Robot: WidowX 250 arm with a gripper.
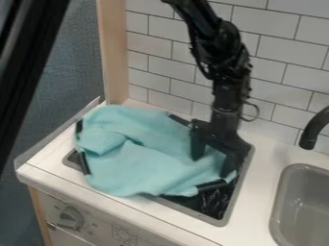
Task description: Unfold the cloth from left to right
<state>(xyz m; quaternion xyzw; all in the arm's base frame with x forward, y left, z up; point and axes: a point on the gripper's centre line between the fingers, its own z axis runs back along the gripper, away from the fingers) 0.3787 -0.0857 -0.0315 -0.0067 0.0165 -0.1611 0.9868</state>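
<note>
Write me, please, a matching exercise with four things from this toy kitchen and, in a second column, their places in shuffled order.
Things:
1. Crumpled turquoise cloth
2. Curved black tap
3. Round grey knob
4. Black two-finger gripper

Places:
A. On the white front panel
B. At the cloth's side nearer the sink
C. Lying over much of the dark, grey-rimmed stovetop
D. At the picture's right edge, just beyond the grey sink

Pairs: 1-C, 2-D, 3-A, 4-B
</note>
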